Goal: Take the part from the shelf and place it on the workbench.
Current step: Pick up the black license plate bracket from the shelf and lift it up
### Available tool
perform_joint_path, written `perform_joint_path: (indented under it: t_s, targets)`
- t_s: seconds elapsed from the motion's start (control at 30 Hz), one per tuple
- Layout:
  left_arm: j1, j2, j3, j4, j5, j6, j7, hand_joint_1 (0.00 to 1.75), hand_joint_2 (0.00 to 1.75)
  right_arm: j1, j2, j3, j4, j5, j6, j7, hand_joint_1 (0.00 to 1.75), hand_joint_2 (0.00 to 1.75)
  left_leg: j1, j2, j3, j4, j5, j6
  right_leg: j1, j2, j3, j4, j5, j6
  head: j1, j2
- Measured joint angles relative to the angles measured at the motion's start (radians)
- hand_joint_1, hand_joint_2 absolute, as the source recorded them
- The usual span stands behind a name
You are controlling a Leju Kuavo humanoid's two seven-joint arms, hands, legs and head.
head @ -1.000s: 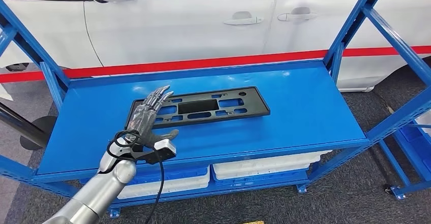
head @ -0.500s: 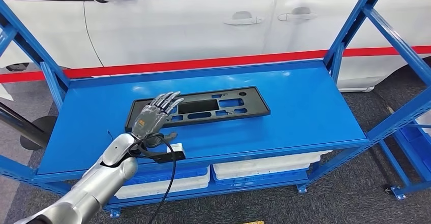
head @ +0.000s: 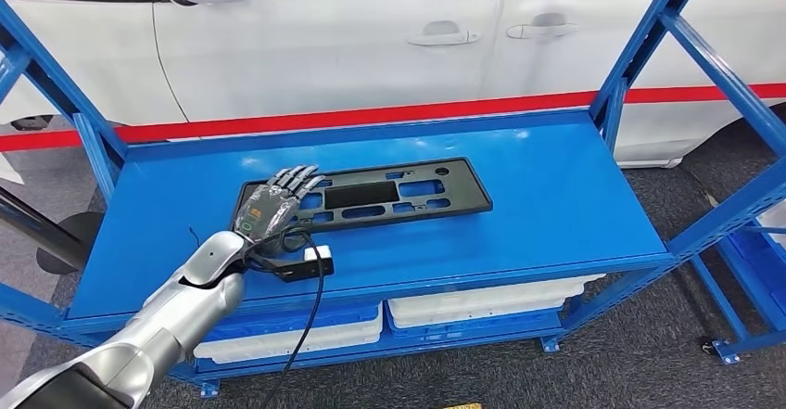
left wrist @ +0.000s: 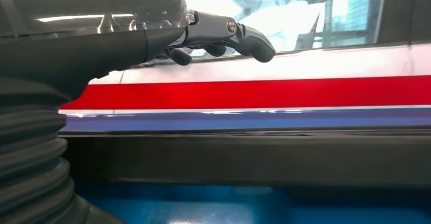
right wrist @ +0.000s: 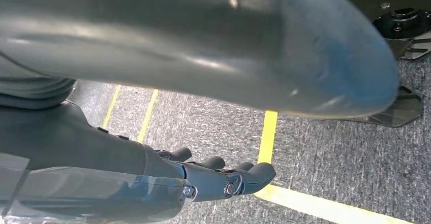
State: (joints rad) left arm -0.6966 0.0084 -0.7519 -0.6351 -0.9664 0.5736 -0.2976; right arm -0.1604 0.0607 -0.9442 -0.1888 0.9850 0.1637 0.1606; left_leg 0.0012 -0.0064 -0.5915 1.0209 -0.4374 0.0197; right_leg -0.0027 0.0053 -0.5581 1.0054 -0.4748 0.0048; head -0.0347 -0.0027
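The part [head: 363, 196] is a flat black rectangular frame with several cut-out windows. It lies flat on the top deck of the blue shelf [head: 547, 205], its long side parallel to the deck's front edge, roughly midway between the front and rear edges.

The left robot hand [head: 273, 207] is positioned palm down over the end of the part nearest the left arm. Its fingers [head: 298, 179] are extended and slightly spread above the part's surface and upper border. Whether they touch the part cannot be determined from the head view. The fingers are not wrapped around any edge of the part; the left robot hand is released and holds nothing. In the left wrist view, the left robot hand [left wrist: 223, 36] shows straight fingers with nothing between them, and the black edge of the part [left wrist: 254, 158] runs across the frame beyond it.

A small black-and-white camera module [head: 308, 262] sits at the left wrist, just in front of the part, with a black cable [head: 310, 321] looping down from it along the silver forearm.

The right robot hand [right wrist: 223, 178] hangs over grey carpeted floor [right wrist: 345, 148] marked with yellow lines [right wrist: 268, 132]. Its fingers are loosely curved and apart, gripping nothing.

Behind the part, beyond the shelf's rear edge, stands a white car [head: 371, 38] with a red stripe along its lower body. Below the part, white trays [head: 482, 305] rest on the shelf's lower deck.
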Motion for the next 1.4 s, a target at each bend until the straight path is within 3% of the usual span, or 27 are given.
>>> perform_joint_path:
  t_s: [0.67,0.7,0.8,0.83,1.4]
  targets:
    - [-0.043,-0.01,0.0,0.081,0.016,-0.025,0.01,0.0,1.75,0.0,0.0,0.0,0.0,-0.001,0.0,0.0,0.0,0.0,0.0,0.0,0.001,0.0,0.0,0.0,0.0,0.0,0.001,0.001,0.0,0.0,0.0,0.0]
    - [-0.045,-0.01,0.0,0.084,0.019,-0.029,0.01,0.23,1.75,0.0,0.0,0.0,0.0,-0.001,0.0,0.0,0.0,0.0,0.0,0.0,0.002,0.0,0.0,0.0,0.0,0.0,0.001,0.001,0.0,0.0,0.0,0.0]
    - [-0.048,-0.01,0.0,0.091,0.021,-0.037,0.01,1.53,1.75,0.001,0.0,0.0,0.0,-0.001,0.0,0.0,0.0,0.0,0.0,0.0,0.002,0.0,0.0,0.0,0.0,0.0,0.001,0.001,0.0,0.0,0.0,0.0]
    - [-0.048,-0.01,0.0,0.093,0.019,-0.038,0.01,1.74,1.75,0.001,0.0,0.0,0.0,-0.001,0.0,0.0,0.0,0.0,0.0,0.0,0.002,0.0,0.0,0.0,0.0,0.0,0.001,0.001,0.0,0.0,0.0,0.0]
    - [-0.045,-0.009,-0.002,0.107,0.009,-0.042,-0.004,1.75,1.75,0.001,0.0,0.0,0.0,-0.004,-0.001,0.0,0.0,0.0,0.0,0.0,0.002,0.0,0.0,0.0,0.0,0.0,0.001,0.002,0.0,0.0,0.0,0.0]
